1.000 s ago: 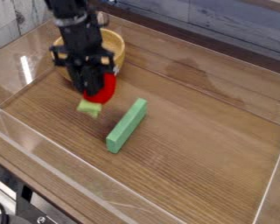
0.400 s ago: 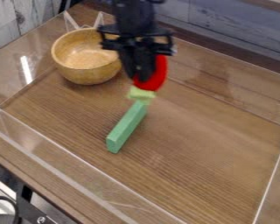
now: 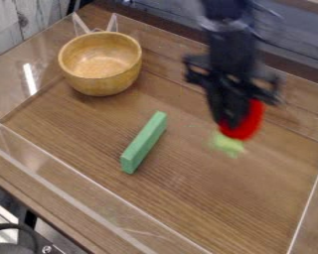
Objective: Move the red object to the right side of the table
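Note:
The red object [image 3: 245,119], a bright-red toy fruit with a pale green leafy stub hanging below it, is held above the right part of the table [image 3: 189,189]. My gripper [image 3: 237,111] comes down from above and is shut on the red object, its dark fingers covering the fruit's left side. The image is motion-blurred around the arm. Whether the fruit touches the tabletop I cannot tell; it looks slightly raised.
A long green block [image 3: 144,141] lies diagonally near the table's middle. A round wooden bowl [image 3: 100,63] stands at the back left. Low clear plastic walls [image 3: 312,203] edge the table on all sides.
The gripper has carried the red object from in front of the bowl at the left, across the middle, to the right side. The green block and bowl have not moved.

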